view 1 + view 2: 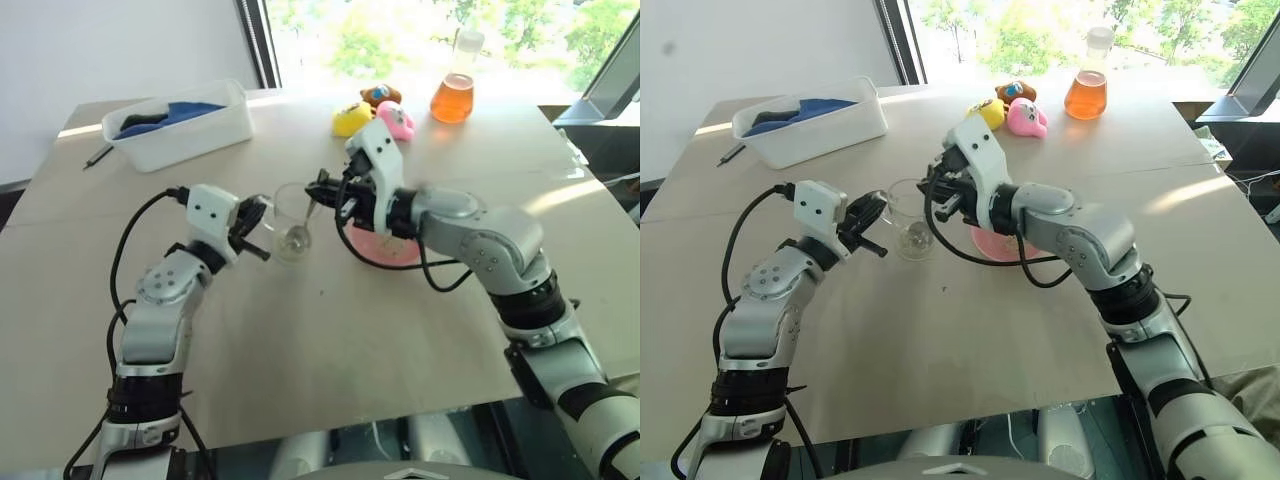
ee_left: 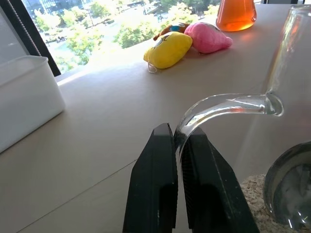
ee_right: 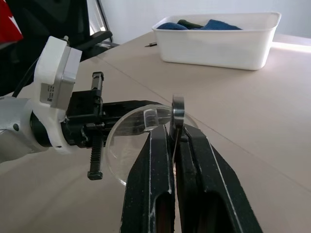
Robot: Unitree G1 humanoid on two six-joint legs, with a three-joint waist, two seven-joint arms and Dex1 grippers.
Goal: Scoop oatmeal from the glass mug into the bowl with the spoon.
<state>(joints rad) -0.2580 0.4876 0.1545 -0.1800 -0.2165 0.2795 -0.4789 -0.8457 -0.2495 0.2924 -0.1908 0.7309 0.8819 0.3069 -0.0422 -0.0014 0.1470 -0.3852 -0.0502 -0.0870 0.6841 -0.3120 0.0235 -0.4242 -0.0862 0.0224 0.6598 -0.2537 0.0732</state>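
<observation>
The glass mug (image 1: 293,225) is at the table's middle, with my left gripper (image 1: 260,217) shut on its curved handle (image 2: 228,104). Pale oatmeal (image 2: 250,188) lies at the mug's bottom. My right gripper (image 1: 325,190) hovers at the mug's rim, shut on the spoon (image 1: 308,215), which slants down into the mug. From the right wrist the spoon's thin handle (image 3: 177,111) stands between the shut fingers, over the mug's rim (image 3: 141,121). The pink bowl (image 1: 385,252) sits just right of the mug, mostly hidden under my right arm.
A white tub (image 1: 185,125) with blue cloth stands at the back left, a dark pen (image 1: 98,155) beside it. Yellow (image 1: 352,118), pink (image 1: 396,120) and brown (image 1: 380,95) plush toys and a flask of orange liquid (image 1: 453,95) line the far edge.
</observation>
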